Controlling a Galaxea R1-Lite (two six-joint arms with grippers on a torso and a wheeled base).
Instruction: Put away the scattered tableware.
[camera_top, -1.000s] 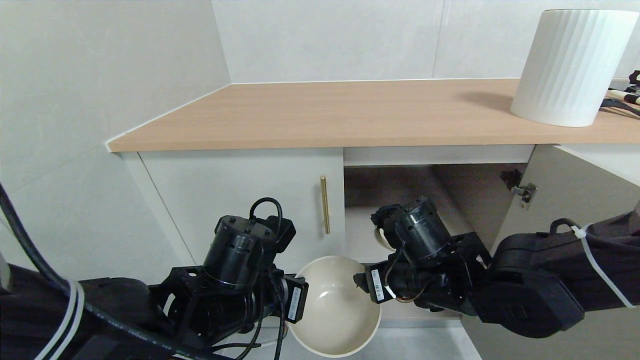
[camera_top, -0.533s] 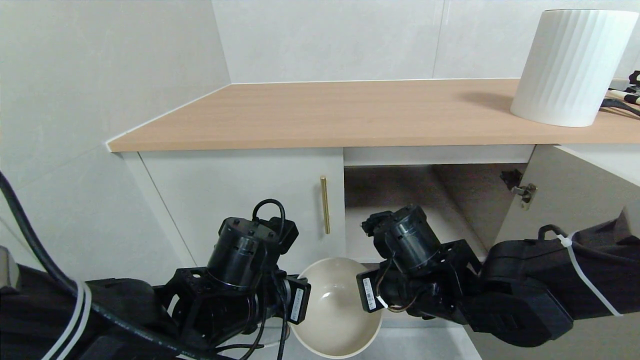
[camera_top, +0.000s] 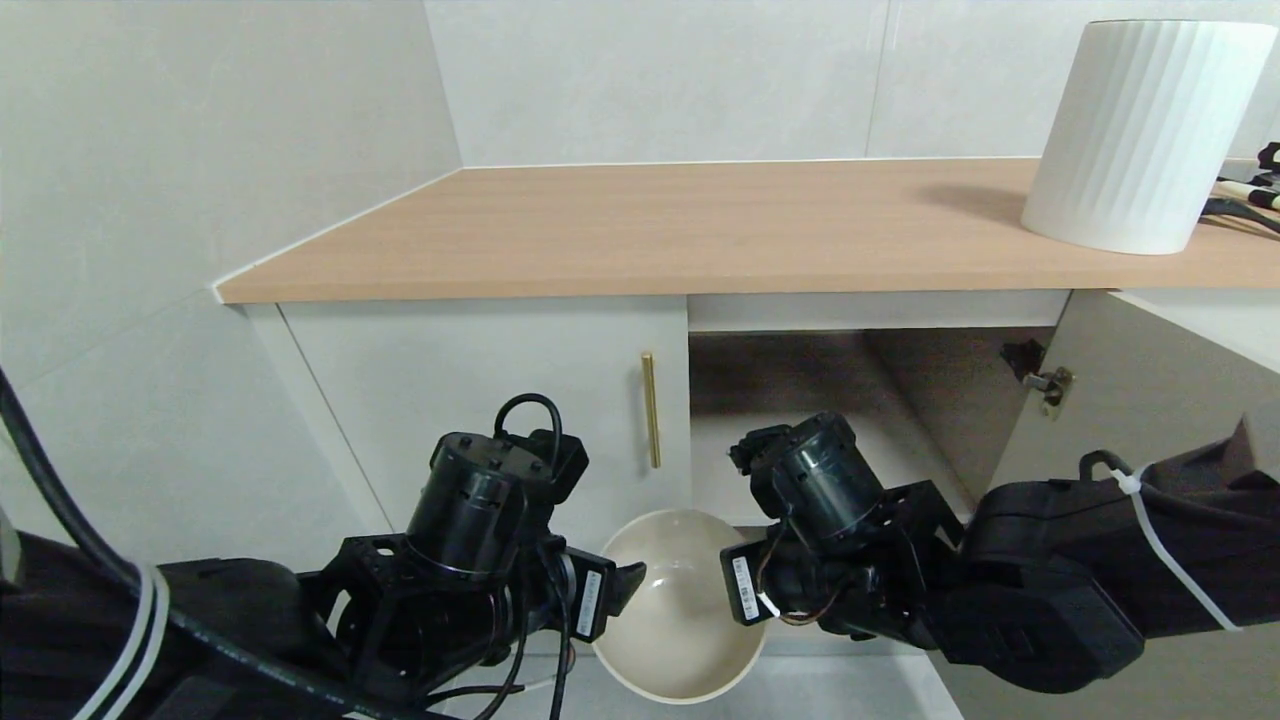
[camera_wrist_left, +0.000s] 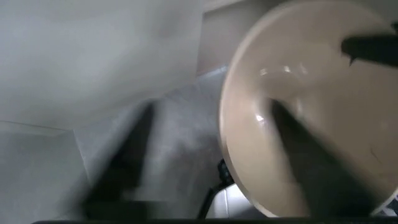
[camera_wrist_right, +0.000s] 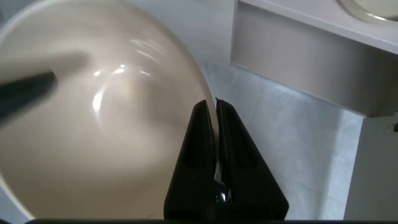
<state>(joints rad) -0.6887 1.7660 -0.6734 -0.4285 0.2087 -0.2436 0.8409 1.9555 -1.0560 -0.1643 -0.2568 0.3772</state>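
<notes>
Bowl (camera_top: 678, 615) hung in the air low in front of the cabinet, above the grey floor (camera_wrist_right: 292, 137) and between the two arms, just below the closed door's brass handle (camera_top: 648, 410). It was a plain round bowl, cream inside and out, glossy enough to carry small bright highlights on its inner wall, deep, with a thin even rim and nothing in it. Its mouth faced upward, tipped slightly.

The right end effector (camera_wrist_right: 214, 112) had its two black fingers pressed together on the bowl's rim, one inside the wall and one outside, and carried the bowl from the robot's right side. The left end effector (camera_top: 610, 588) sat at the opposite side of the rim with its fingers spread wide; one finger reached over the bowl's inside and the other stood well clear of it. Whether that nearer finger touched the glaze could not be told.

Behind the arms, the cabinet's left door (camera_top: 480, 380) was closed and its right door (camera_top: 1130, 400) stood swung open, showing a pale shelf (camera_top: 800, 440). On the wooden tabletop (camera_top: 650, 220) above, a white ribbed cylinder (camera_top: 1140, 130) stood at the right end.
</notes>
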